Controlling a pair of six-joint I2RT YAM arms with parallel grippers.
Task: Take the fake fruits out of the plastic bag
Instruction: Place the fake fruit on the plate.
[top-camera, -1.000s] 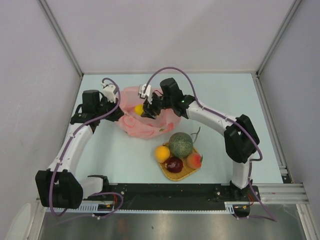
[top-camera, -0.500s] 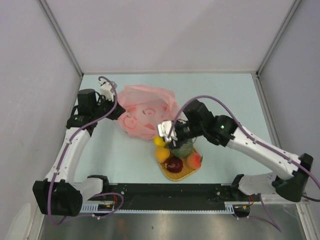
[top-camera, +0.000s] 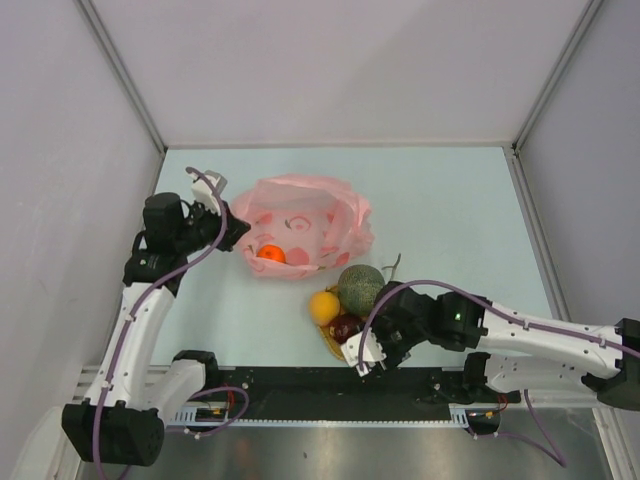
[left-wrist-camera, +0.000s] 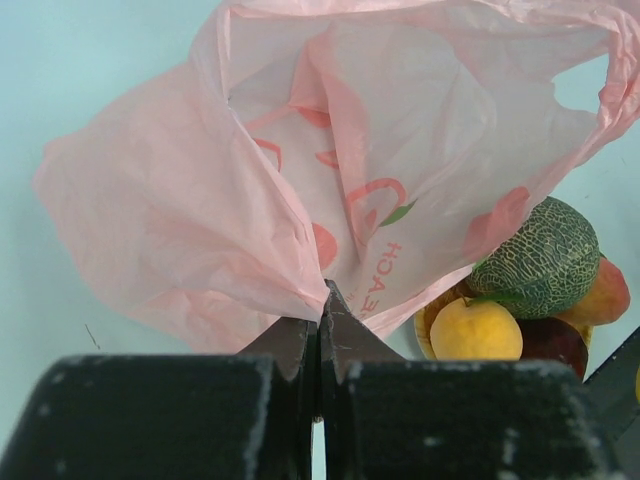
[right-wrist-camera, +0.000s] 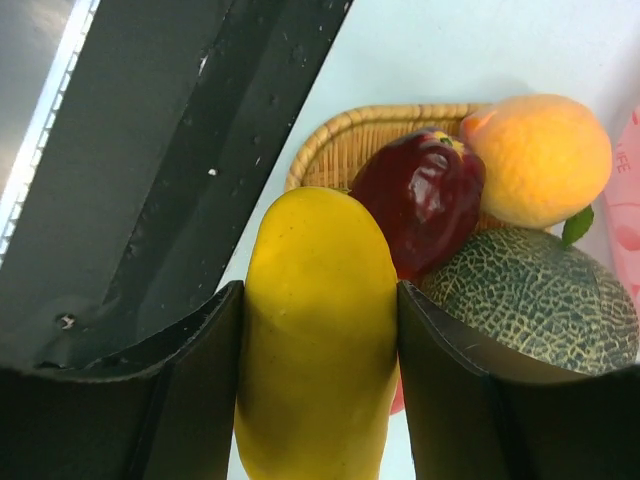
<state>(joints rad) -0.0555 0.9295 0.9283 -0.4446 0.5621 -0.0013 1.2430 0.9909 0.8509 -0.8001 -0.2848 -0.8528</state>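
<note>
Fruit (right-wrist-camera: 315, 400), yellow, gripped in right claw (right-wrist-camera: 318, 295) at 6 o'clock of mat (right-wrist-camera: 350, 135), may roll off that crowded pile; left claw (left-wrist-camera: 320, 322) pinches bag (left-wrist-camera: 190, 210).

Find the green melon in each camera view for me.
Top external: melon, just below centre.
Left wrist: melon at right edge, lower half.
Right wrist: melon at lower right.
Shared landmark: dark red apple beside it in all three.

The bench (top-camera: 450, 200) is viewed steeply from above and behind the arm bases (top-camera: 195, 365). Each wrist view is taken close along its own fingers (right-wrist-camera: 190, 400); the melon (top-camera: 361, 288) is shared by all three.
</note>
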